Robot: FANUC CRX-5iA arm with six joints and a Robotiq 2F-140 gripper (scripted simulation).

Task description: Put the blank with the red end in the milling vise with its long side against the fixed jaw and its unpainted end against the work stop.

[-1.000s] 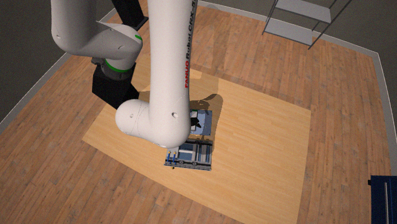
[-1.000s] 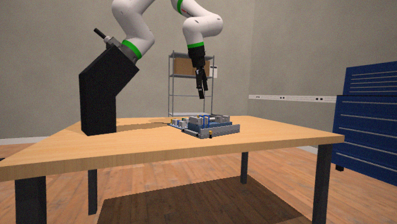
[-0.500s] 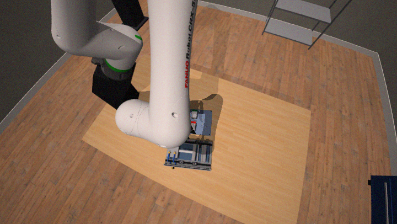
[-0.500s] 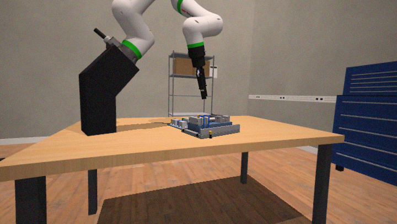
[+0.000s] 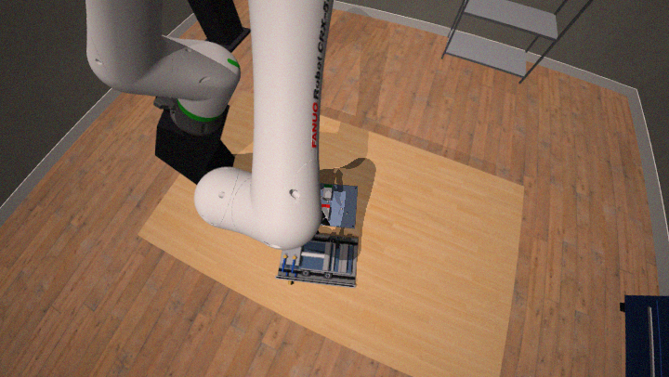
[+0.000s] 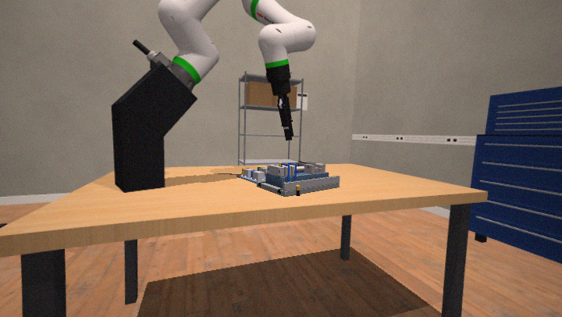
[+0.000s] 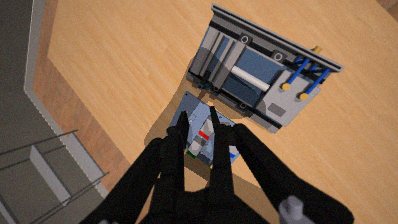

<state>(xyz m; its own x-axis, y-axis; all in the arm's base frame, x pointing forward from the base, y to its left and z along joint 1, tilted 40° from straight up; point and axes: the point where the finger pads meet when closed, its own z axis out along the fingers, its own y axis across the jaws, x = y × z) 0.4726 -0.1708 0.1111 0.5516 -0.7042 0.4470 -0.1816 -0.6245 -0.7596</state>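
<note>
The blank with the red end (image 7: 202, 138) lies on the small blue-grey plate (image 7: 196, 116) beside the milling vise (image 7: 256, 75). Other blanks lie beside it, one with a green end (image 7: 191, 153) and one with a blue end (image 7: 233, 155). My gripper (image 7: 199, 116) hangs high above the plate, fingers pointing down and narrowed to a small gap with nothing between them. In the side view it (image 6: 288, 137) is well above the plate and the vise (image 6: 299, 179). The vise's blue hoses (image 7: 302, 80) are at the end far from the plate. From overhead, my arm hides only the left part of the plate (image 5: 341, 205).
The vise (image 5: 322, 262) and plate sit mid-table. The black robot pedestal (image 6: 141, 130) stands at the table's back left. A blue tool cabinet (image 6: 519, 169) is right of the table, and a metal shelf (image 6: 271, 118) is behind it.
</note>
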